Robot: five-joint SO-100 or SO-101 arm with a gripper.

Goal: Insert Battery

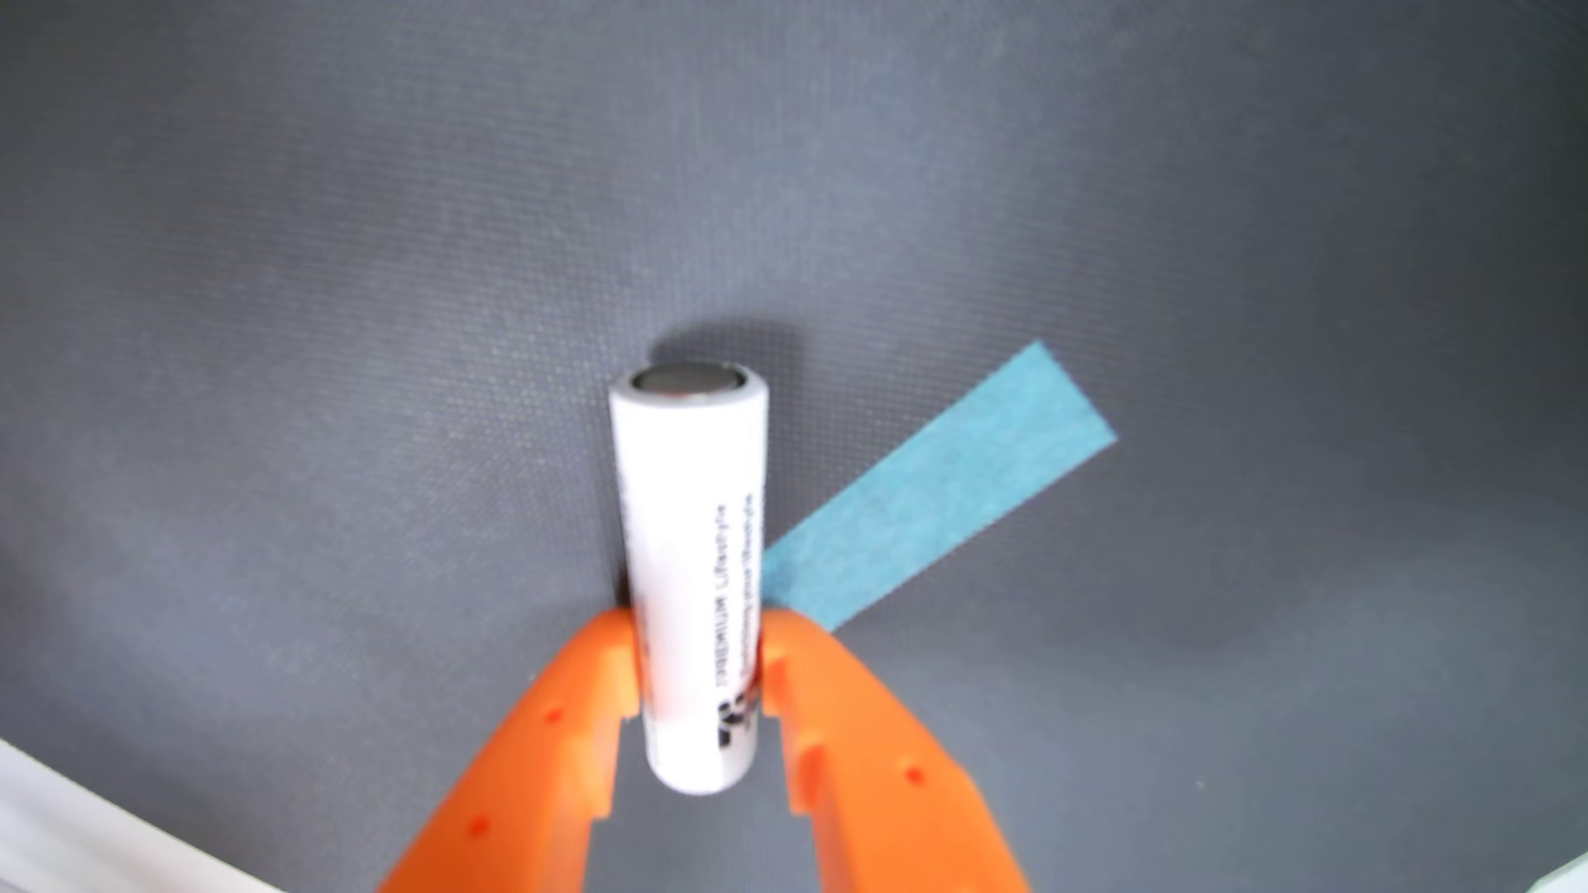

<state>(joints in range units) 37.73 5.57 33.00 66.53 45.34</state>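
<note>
Wrist view, single frame. Item one: white cylindrical battery (pixel 694 584) with dark printed lettering along its side and a flat grey metal end face turned toward the top of the picture. Item two: orange claw (pixel 698 640), entering from the lower edge, its two fingers (pixel 558 738) closed narrowly on the battery, one against each side of the lower half. Item three: strip of blue tape (pixel 937 489), lying flat and diagonal on the grey textured worktop (pixel 344 300), partly hidden behind the battery. Item four: white edge (pixel 77 833) at lower left corner, blurred.
</note>
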